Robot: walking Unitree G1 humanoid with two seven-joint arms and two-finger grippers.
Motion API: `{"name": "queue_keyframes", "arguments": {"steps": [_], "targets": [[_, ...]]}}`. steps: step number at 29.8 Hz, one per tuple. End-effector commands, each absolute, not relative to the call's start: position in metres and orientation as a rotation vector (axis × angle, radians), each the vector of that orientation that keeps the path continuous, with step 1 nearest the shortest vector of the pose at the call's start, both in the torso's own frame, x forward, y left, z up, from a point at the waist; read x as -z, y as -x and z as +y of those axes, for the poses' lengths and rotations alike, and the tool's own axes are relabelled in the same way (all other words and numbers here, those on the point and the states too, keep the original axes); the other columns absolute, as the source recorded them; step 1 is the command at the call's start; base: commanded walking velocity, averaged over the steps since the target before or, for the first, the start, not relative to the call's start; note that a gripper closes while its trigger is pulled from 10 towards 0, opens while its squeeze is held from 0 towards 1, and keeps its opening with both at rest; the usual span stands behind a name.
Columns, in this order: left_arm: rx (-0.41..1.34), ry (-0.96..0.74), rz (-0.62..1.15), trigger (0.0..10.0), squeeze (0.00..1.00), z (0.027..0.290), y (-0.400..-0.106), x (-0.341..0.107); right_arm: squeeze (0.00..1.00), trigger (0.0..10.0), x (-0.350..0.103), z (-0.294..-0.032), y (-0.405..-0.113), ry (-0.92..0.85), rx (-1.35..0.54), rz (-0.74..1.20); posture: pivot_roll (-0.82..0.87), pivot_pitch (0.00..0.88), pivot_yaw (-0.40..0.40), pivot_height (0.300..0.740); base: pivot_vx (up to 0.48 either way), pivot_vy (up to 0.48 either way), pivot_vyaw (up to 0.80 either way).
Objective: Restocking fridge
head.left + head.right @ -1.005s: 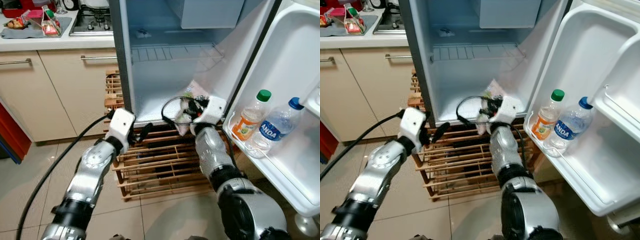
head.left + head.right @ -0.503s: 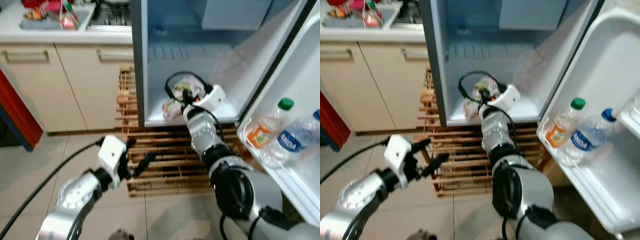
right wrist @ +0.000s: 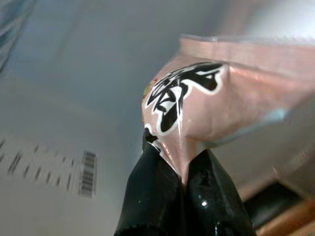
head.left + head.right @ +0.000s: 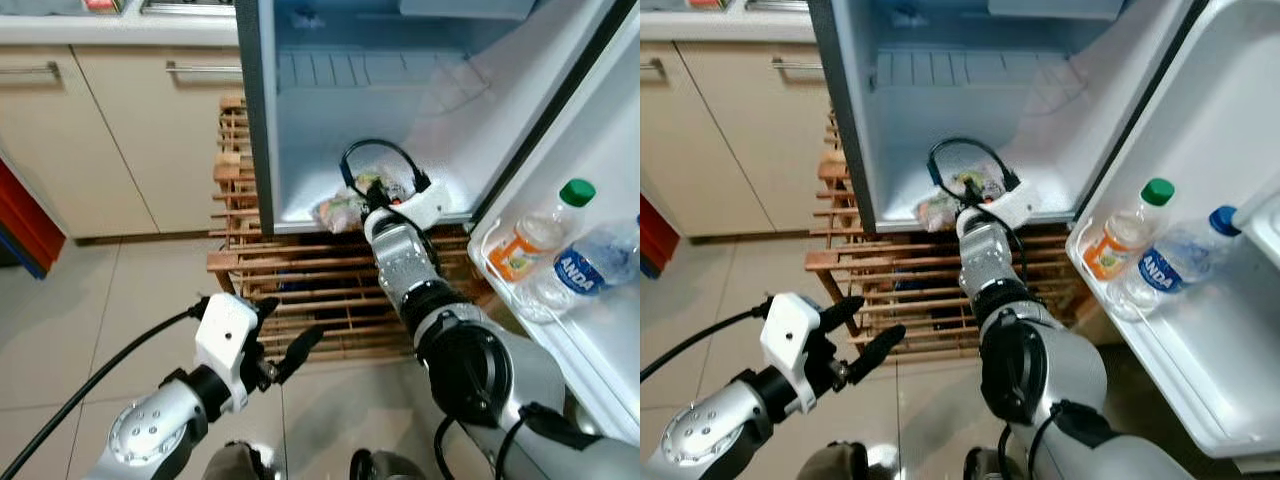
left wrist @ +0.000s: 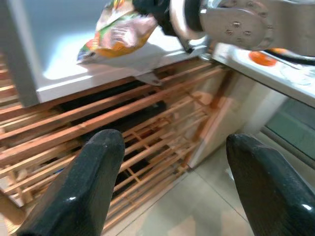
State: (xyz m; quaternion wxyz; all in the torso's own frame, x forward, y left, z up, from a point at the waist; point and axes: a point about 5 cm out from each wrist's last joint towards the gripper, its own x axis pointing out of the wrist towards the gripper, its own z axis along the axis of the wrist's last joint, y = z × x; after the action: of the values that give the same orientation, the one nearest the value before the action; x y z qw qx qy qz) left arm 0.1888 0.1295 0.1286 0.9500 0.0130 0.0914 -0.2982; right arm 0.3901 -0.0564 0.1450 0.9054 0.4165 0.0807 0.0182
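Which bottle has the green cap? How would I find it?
Look at the open fridge door on the robot's right and its low shelf. Two bottles stand there; the green-capped bottle is nearer the fridge, with an orange label, while the blue-capped bottle is clear.

The floor was laid in large pale beige tiles with thin grout lines, glossy enough to catch the room's light. Along the far wall ran cream cabinet doors with slim horizontal metal handles, under a white countertop whose edge crossed the top of the view. A red panel with a blue edge stood at the far left, beside the cabinets. A slatted wooden rack of light, reddish wood sat on the tiles against the cabinets, its rails running crosswise with dark gaps between them. The light was bright, even and cool, with soft shadows on the tiles
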Motion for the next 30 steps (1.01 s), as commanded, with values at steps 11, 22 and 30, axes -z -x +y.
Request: {"name": "queue_keyframes", "arguments": {"steps": [11, 22, 30], "targets": [[0.542, -0.051, 0.133, 10.0, 0.0, 0.134, -0.212, -0.136, 0.0, 0.0, -0.147, -0.045, -0.365, -0.377, -0.28, -0.176, 0.06, 0.074, -0.054, 0.74, 0.0, 0.0, 0.0], [0.367, 0.003, 0.057, 10.0, 0.0, 0.162, -0.234, -0.149, 0.0, 0.0, -0.132, -0.099, -0.326, -0.011, -0.22, -0.39, 0.01, 0.0, -0.042, 0.74, 0.0, 0.0, 0.0], [0.088, -0.001, -0.059, 10.0, 0.0, 0.164, -0.261, -0.16, 0.0, 0.0, -0.127, -0.123, -0.303, 0.062, -0.174, -0.41, 0.0, 0.0, -0.048, 0.74, 0.0, 0.0, 0.0]]}}
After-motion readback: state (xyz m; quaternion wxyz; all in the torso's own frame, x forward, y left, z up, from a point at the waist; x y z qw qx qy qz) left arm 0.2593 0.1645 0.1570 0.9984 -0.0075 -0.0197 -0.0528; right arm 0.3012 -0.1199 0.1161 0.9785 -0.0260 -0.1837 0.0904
